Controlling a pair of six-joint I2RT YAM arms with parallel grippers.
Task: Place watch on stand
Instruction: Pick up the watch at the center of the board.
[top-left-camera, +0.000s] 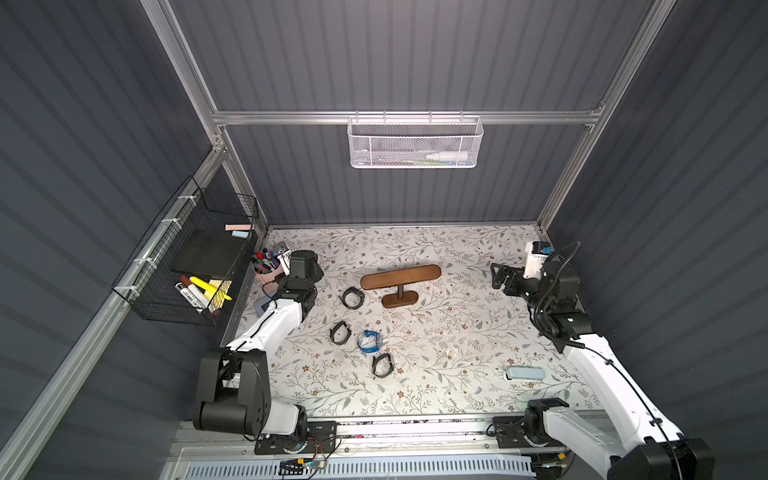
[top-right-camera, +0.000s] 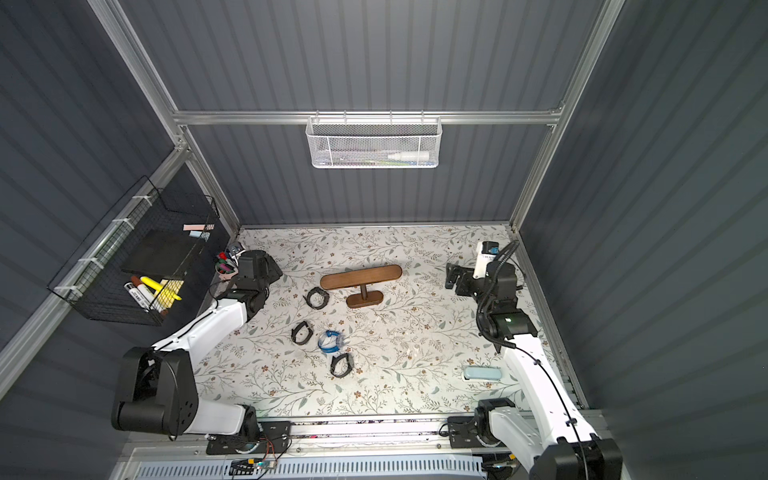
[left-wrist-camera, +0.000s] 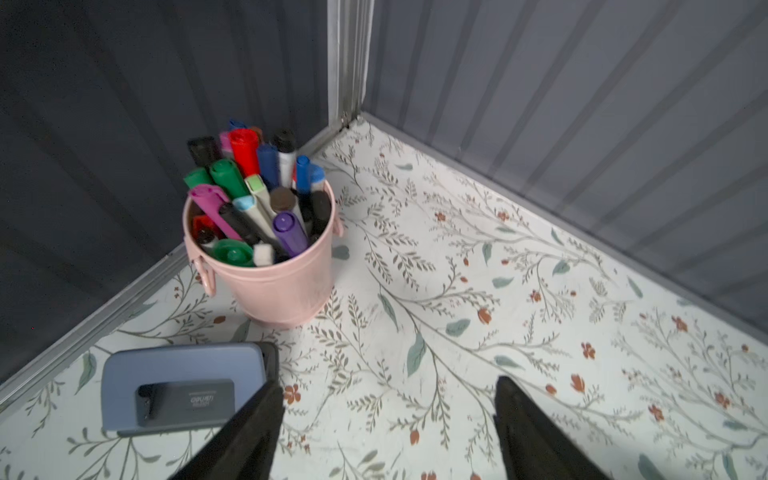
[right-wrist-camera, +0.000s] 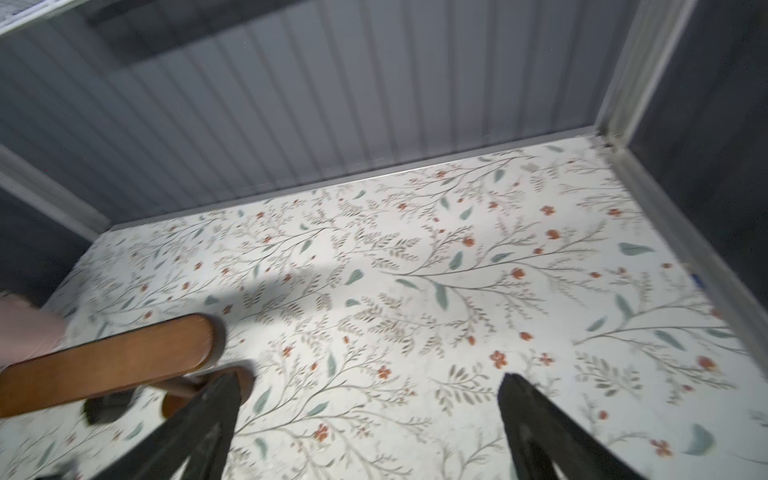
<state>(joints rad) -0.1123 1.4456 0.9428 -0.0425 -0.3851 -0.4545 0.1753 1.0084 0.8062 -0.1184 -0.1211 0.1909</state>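
Stand (top-left-camera: 400, 277) far from table (top-left-camera: 457, 340) edges, wide stretch toward right pincer (top-left-camera: 496, 276)

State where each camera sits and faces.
Both top views: overhead, looking down on table and stand; both arms show.
Left wrist: on left arm, facing the pink marker bucket; open left pincer shows.
Right wrist: on right arm, facing the back wall; open right pincer shows.
Shared: right wrist and top views both catch the stand.
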